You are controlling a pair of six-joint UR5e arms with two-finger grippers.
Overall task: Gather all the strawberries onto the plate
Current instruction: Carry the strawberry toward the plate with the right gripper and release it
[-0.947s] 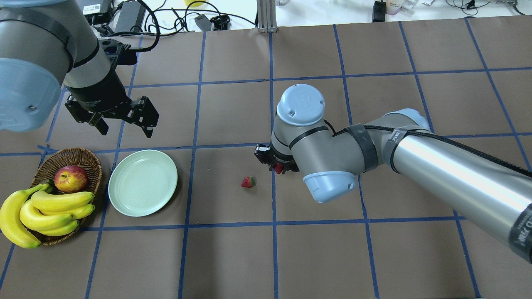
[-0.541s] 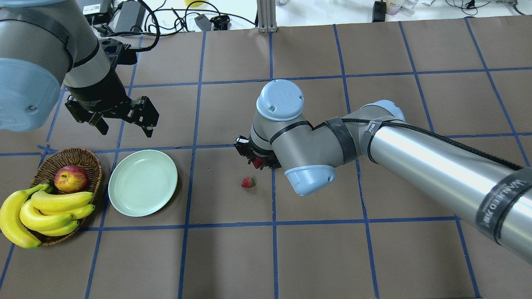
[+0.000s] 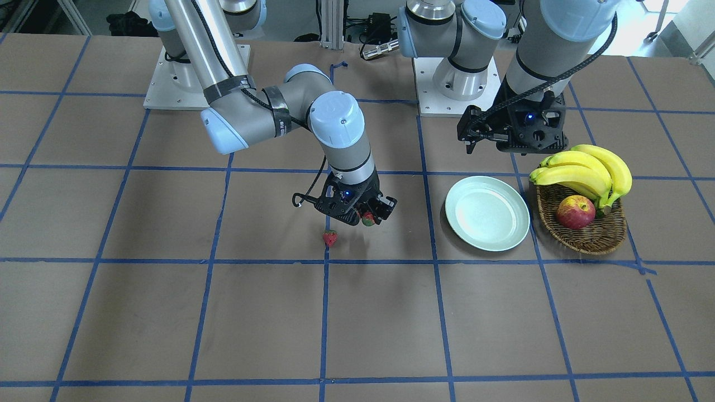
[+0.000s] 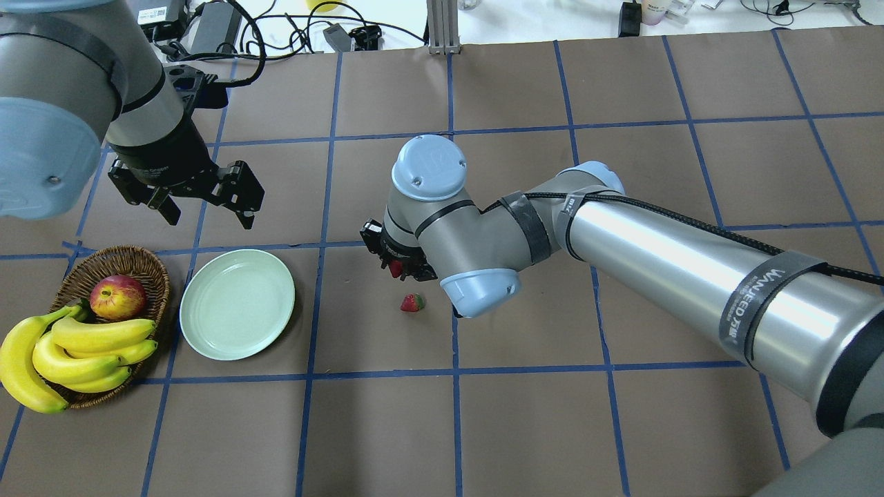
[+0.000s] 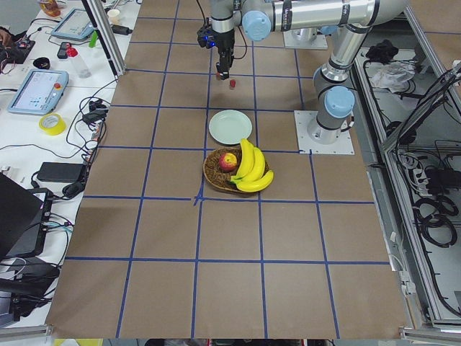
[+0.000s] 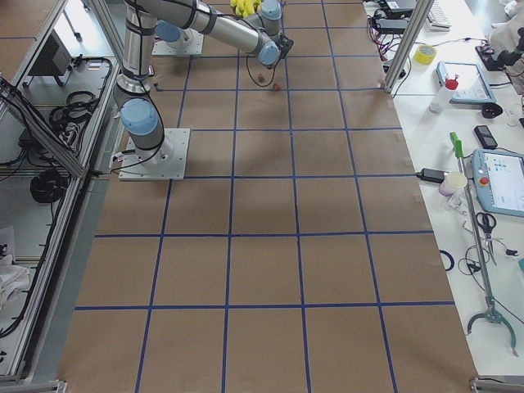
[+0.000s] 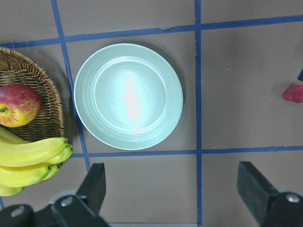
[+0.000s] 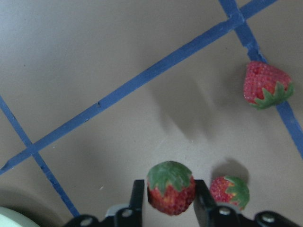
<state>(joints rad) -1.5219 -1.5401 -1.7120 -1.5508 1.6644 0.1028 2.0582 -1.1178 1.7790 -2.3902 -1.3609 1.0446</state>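
Right wrist-mounted view: the right gripper (image 8: 169, 197) is clamped on a strawberry (image 8: 170, 189), green cap toward the camera, and holds it clear of the table, apparently for carrying. Two more strawberries lie below, one (image 8: 230, 191) just beside the claw and one (image 8: 266, 85) farther ahead on the blue tape (image 8: 156, 71). The mint-green plate (image 4: 237, 304), well off to the claw's side, holds no berries yet. Above it the left gripper (image 4: 209, 217) hangs wide open.

From overhead, bare surface (image 4: 345, 310) stretched from the right gripper (image 4: 396, 266) to the plate (image 4: 237, 304) at its 9 o'clock. The left gripper (image 4: 210, 221), fingers (image 4: 243, 197) spread, hung at the plate's 11 o'clock; the wicker basket (image 4: 157, 276) flanked its 9 o'clock. A loose strawberry (image 4: 412, 302) lay at the right gripper's 5 o'clock.
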